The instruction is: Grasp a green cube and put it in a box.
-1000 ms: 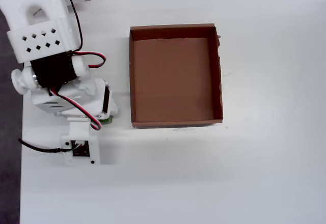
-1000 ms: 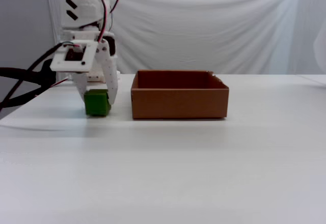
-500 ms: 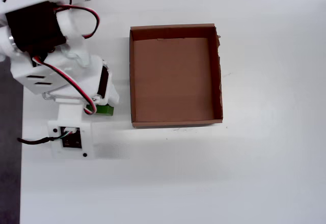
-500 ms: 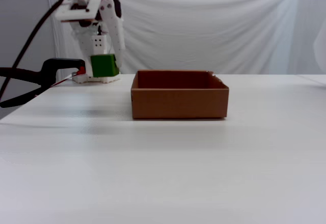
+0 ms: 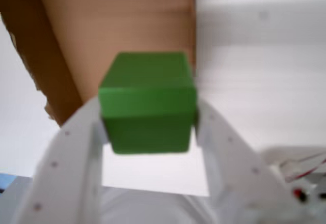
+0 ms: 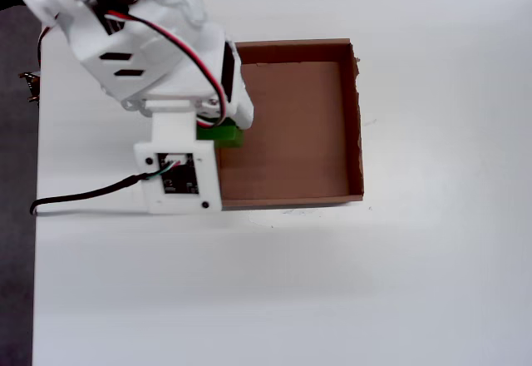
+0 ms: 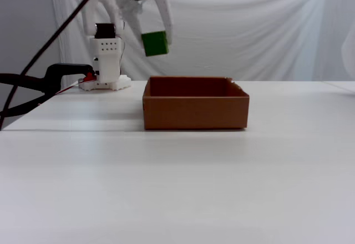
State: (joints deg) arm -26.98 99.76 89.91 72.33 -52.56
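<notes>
My gripper (image 5: pixel 148 119) is shut on the green cube (image 5: pixel 147 101), its two white fingers pressed against the cube's sides. In the fixed view the green cube (image 7: pixel 154 43) hangs high in the air, above the left wall of the box (image 7: pixel 195 110). From overhead only a sliver of the green cube (image 6: pixel 223 134) shows under the arm, just inside the left edge of the brown cardboard box (image 6: pixel 291 125). The gripper (image 7: pixel 153 39) is mostly hidden by the arm in the overhead view. The box floor shows in the upper left and middle of the wrist view (image 5: pixel 117 25).
The arm's white base (image 7: pixel 106 66) stands at the back left of the table. A black clamp (image 7: pixel 44 80) and a black cable (image 6: pixel 83 195) lie along the left side. A white cloth backdrop (image 7: pixel 249 33) hangs behind the table.
The gripper has lifted the cube off the table from beside the box's left wall, raised it well above the wall and carried it right over the box's left edge.
</notes>
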